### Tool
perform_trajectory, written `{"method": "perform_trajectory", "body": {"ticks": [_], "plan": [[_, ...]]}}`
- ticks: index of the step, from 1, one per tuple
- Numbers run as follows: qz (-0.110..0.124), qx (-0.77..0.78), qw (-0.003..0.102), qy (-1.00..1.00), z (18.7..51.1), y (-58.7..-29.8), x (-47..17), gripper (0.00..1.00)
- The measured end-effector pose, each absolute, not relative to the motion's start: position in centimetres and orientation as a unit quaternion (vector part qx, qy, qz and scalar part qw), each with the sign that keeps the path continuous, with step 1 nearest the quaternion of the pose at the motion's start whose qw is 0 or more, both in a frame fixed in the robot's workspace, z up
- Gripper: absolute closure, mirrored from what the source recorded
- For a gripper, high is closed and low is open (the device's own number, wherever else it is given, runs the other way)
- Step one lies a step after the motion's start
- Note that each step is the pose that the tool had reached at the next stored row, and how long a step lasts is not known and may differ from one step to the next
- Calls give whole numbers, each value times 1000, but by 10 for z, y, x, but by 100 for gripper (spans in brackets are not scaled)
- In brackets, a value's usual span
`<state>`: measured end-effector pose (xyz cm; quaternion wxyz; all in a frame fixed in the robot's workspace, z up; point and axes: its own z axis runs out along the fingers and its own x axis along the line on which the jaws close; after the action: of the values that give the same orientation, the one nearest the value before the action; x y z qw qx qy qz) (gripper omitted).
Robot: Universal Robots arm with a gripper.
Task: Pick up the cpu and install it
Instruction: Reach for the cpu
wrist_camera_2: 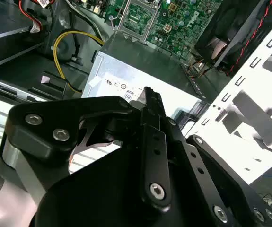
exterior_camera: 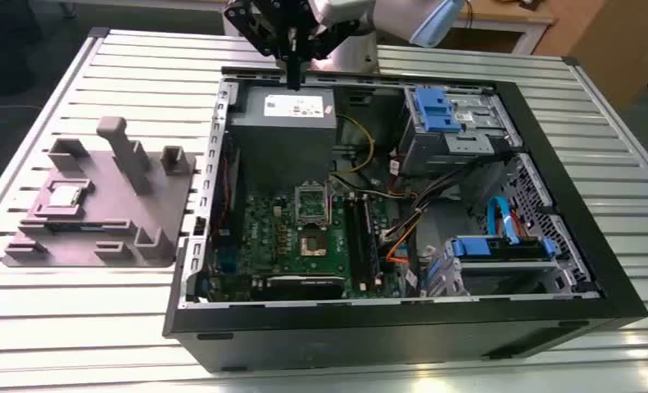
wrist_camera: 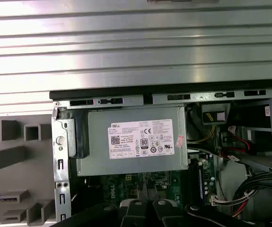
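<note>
My tool (exterior_camera: 293,80) hangs over the rear edge of the open computer case (exterior_camera: 586,270), its fingers pressed together and, as far as I can tell, pinching nothing. In the second wrist view the closed tips (wrist_camera_2: 151,97) sit just above the grey power supply (wrist_camera_2: 140,61), not touching it. The motherboard (exterior_camera: 301,246) lies deeper in the case, beyond the power supply from my tool. The cpu (exterior_camera: 67,196) is well apart from my tool, resting flat in the grey fixture tray (exterior_camera: 138,233) on the table (exterior_camera: 138,74) outside the case, at the exterior view's left.
</note>
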<state>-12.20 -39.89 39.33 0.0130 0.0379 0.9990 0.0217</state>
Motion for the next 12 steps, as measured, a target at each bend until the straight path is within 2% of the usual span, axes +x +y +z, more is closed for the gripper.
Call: {"method": "perform_trajectory", "body": {"ticks": [12], "plan": [[22, 38, 13, 999, 393, -399, -124, 90]]}}
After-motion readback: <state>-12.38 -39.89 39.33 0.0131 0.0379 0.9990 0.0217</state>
